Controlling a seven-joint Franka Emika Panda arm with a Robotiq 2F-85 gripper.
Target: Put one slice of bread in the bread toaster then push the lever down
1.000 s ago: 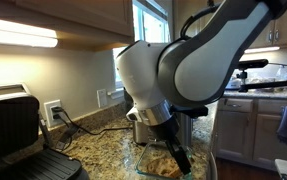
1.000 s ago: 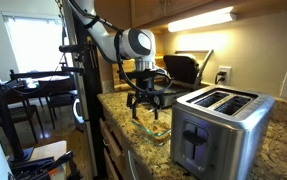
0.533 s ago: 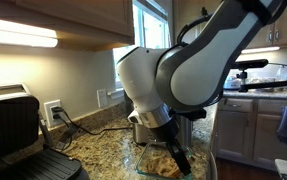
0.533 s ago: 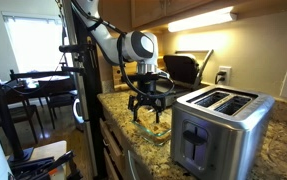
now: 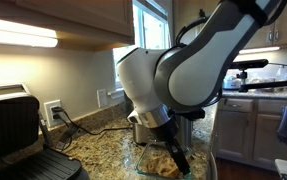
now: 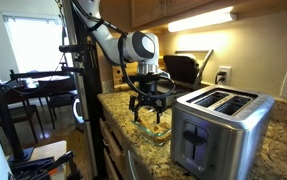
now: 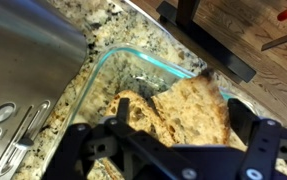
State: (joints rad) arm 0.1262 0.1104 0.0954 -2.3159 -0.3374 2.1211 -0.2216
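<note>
A clear glass dish (image 7: 133, 56) on the granite counter holds tan slices of bread. The largest slice of bread (image 7: 198, 108) leans upright, with another (image 7: 138, 115) to its left. My gripper (image 7: 168, 142) is open and reaches down into the dish, one black finger (image 7: 251, 135) on each side of the large slice, apart from it. In both exterior views the gripper (image 6: 149, 113) (image 5: 169, 156) hangs over the dish (image 6: 159, 131). The brushed-steel bread toaster (image 6: 219, 124) stands right beside the dish, its two top slots empty; its side fills the wrist view's left (image 7: 23, 50).
A black hinged grill press (image 5: 13, 125) stands open farther along the counter, also seen as the grill press (image 6: 183, 68) behind the arm. Wall outlets with a cord (image 5: 53, 112) sit behind. The counter edge (image 6: 118, 140) runs close to the dish; wood floor lies below.
The arm has eased down slightly over the dish. The jaws stay wide around the large slice; nothing has been picked up.
</note>
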